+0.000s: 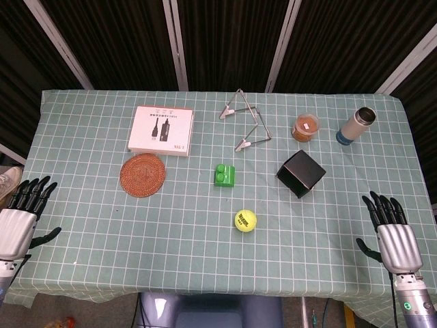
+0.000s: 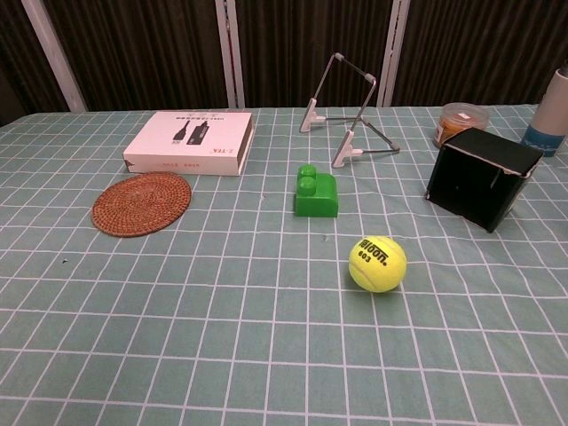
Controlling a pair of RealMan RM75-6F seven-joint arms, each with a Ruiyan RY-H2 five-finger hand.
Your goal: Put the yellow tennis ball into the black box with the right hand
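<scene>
The yellow tennis ball [image 1: 246, 220] [image 2: 377, 264] lies on the checked cloth near the table's front middle. The black box [image 1: 301, 173] [image 2: 480, 177] stands behind it and to the right, apart from it. My right hand [image 1: 392, 232] hovers at the table's front right corner, fingers spread, holding nothing, well right of the ball. My left hand [image 1: 22, 215] hovers at the front left edge, also open and empty. Neither hand shows in the chest view.
A green block [image 1: 224, 175] sits just behind the ball. Further back are a woven coaster [image 1: 143, 174], a white carton [image 1: 161, 130], a wire stand [image 1: 246, 123], an orange-filled cup [image 1: 306, 127] and a steel flask [image 1: 356, 126].
</scene>
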